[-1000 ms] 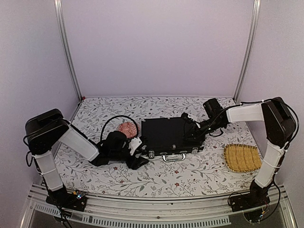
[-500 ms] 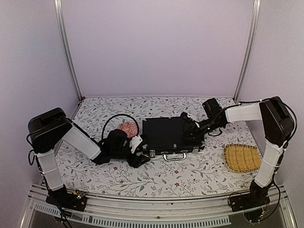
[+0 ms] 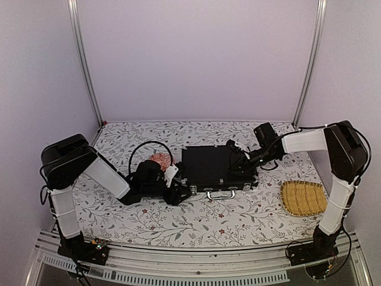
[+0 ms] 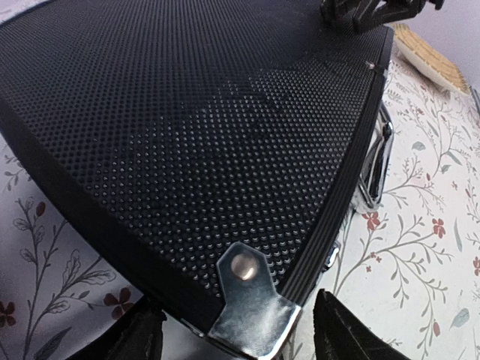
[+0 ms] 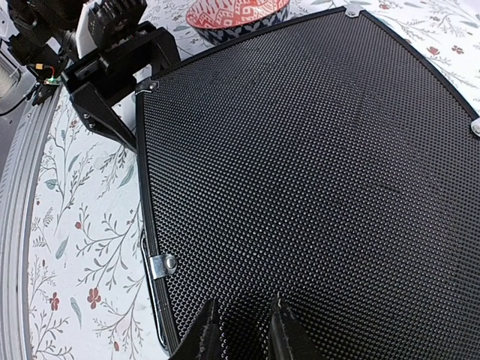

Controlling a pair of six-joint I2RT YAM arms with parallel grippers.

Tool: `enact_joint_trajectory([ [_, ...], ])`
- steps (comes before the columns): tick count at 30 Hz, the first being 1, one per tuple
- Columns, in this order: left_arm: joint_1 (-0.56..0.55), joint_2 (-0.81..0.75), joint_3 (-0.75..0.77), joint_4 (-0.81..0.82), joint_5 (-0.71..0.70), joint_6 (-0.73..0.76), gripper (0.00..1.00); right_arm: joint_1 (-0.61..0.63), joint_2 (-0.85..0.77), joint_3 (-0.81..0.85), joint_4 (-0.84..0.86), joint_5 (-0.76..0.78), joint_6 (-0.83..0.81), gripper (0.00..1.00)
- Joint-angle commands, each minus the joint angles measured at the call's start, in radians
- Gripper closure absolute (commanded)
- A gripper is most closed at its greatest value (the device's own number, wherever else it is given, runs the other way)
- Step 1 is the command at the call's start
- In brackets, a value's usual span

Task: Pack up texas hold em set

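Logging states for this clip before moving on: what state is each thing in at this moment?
briefcase: closed, flat on the table.
left gripper: open, astride the briefcase's near-left corner.
right gripper: nearly shut, tips at the lid.
pink patterned bowl: resting behind the left gripper.
yellow woven tray: empty.

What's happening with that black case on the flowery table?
Two robot arms are working on a closed black textured briefcase with a silver handle. The left gripper, open, straddles its near left metal corner. The right gripper, fingers nearly together, is over the lid's right half. A pink patterned bowl and a yellow woven tray sit aside.
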Motion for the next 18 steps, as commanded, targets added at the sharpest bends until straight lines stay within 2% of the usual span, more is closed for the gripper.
enact_joint_trajectory([
  [1, -0.014, 0.071, 0.044, 0.089, 0.042, -0.054, 0.32, 0.022, 0.107, -0.067, -0.175, 0.155, 0.006, 0.76],
  [8, -0.043, 0.101, 0.044, 0.156, -0.062, -0.136, 0.53, 0.037, 0.113, -0.067, -0.176, 0.169, 0.003, 0.76],
  [13, -0.093, 0.107, 0.04, 0.191, -0.173, -0.178, 0.63, 0.045, 0.118, -0.064, -0.177, 0.171, 0.004, 0.76],
  [18, -0.146, 0.115, 0.048, 0.194, -0.248, -0.196, 0.57, 0.046, 0.119, -0.065, -0.178, 0.176, 0.005, 0.76],
])
